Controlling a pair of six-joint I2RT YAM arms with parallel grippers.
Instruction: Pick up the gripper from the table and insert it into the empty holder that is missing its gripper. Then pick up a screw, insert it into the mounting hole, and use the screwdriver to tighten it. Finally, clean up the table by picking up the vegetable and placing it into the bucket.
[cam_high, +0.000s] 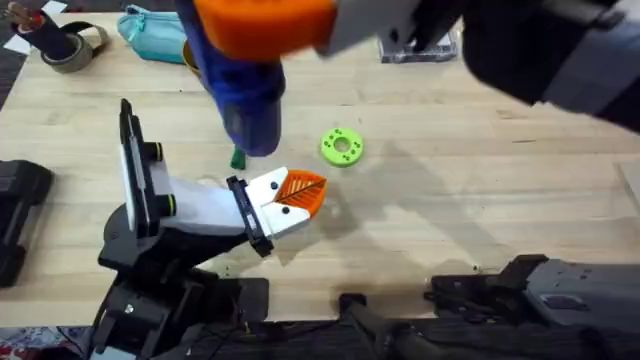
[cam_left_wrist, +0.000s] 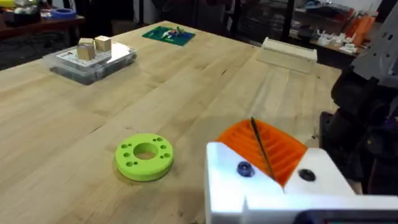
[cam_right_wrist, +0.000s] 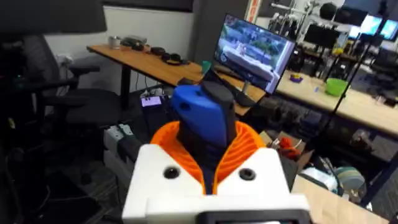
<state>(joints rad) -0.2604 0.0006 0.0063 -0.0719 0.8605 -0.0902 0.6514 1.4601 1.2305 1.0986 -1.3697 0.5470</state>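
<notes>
– Upper centre of the overhead view, item one: what do you hold?
– Right gripper: my pads are clamped round the screwdriver, raised, tip down.
– Step?
– Holding the screwdriver clear, I judge. The gripper sits lower centre, apparently seated in the holder. I cannot tell whether a screw is in.
– Next move?
– Lower the tip squarely onto the mounting hole. The vegetable, just below the handle, is not yet cleared.
– My left pincer?
– State: cannot tell.
– Writing?
– None legible.
</notes>
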